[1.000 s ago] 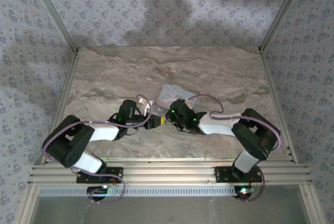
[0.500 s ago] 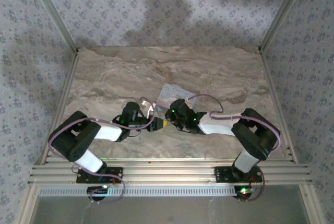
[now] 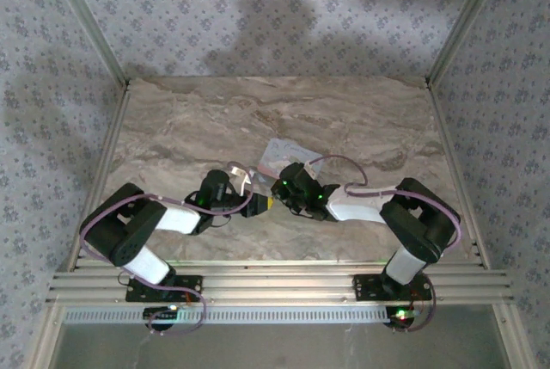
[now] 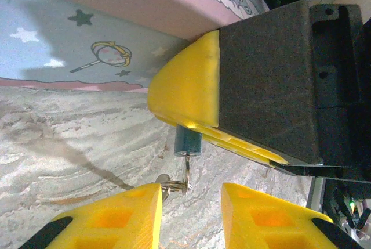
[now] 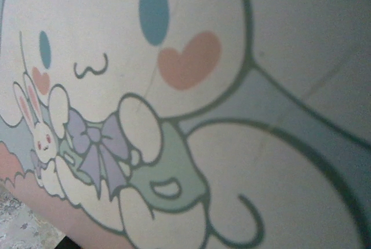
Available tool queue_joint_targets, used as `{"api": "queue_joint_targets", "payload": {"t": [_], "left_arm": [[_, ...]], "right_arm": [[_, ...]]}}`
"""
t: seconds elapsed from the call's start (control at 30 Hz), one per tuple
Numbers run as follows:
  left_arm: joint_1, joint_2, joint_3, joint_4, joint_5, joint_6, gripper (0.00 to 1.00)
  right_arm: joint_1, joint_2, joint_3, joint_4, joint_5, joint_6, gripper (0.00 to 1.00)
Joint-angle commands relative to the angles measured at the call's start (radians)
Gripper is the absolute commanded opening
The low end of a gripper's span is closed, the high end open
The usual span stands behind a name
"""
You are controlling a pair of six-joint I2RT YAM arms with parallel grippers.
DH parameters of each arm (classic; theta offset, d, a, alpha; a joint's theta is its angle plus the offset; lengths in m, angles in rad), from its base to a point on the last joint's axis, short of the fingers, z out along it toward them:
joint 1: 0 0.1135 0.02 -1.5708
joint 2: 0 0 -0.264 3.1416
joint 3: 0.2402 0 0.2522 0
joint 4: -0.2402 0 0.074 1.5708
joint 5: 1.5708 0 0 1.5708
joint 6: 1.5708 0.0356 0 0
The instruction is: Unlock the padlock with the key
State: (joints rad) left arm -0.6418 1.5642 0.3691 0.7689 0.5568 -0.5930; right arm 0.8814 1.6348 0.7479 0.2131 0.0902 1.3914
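Now, at the middle of the counter (image 4: 69, 144), both arms meet nose to nose just in front of the tin (image 4: 75, 34). The right tool (image 4: 174, 107) is clenched, and the padlock (image 4: 187, 141), a small bluish barrel, pokes out from under its yellow pad; it looks pinched there and held just clear of the counter. The left tool (image 4: 192, 202) faces it with its jaws standing apart and bare counter showing through the gap, so it is holding nothing. Key relation: the padlock lies straight ahead of the left tool, just beyond its fingertips and near the centre line of the gap. Its long axis points along the left tool's approach. A thin metal stem (image 4: 187, 170) runs from the near end of the barrel to a small ring (image 4: 165, 182) just beside the tip of one left finger. I cannot tell whether that stem is the key seated in the lock or the shackle. Judgement: the left arm is the nearer one to work the ring end, needing only a short straight advance, then a twist about that same axis.
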Motion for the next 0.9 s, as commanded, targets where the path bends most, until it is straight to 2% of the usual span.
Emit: {"api": "queue_joint_targets", "payload": {"t": [0.0, 0.33, 0.53, 0.73, 0.87], "left_arm": [[-0.004, 0.026, 0.010, 0.055, 0.015, -0.013, 0.33], [-0.010, 0.048, 0.019, 0.083, 0.018, -0.011, 0.08], [-0.010, 0.061, 0.019, 0.120, 0.024, -0.020, 0.10], [-0.010, 0.067, 0.024, 0.159, 0.033, -0.029, 0.00], [-0.010, 0.064, 0.024, 0.186, 0.043, -0.033, 0.00]], "right_arm": [[0.004, 0.035, 0.020, -0.009, -0.072, 0.049, 0.00], [0.008, 0.037, 0.024, -0.002, -0.076, 0.055, 0.00], [0.014, 0.039, 0.020, -0.001, -0.076, 0.059, 0.00], [0.019, 0.048, 0.022, 0.006, -0.079, 0.062, 0.00], [0.025, 0.059, 0.027, 0.012, -0.083, 0.065, 0.00]]}}
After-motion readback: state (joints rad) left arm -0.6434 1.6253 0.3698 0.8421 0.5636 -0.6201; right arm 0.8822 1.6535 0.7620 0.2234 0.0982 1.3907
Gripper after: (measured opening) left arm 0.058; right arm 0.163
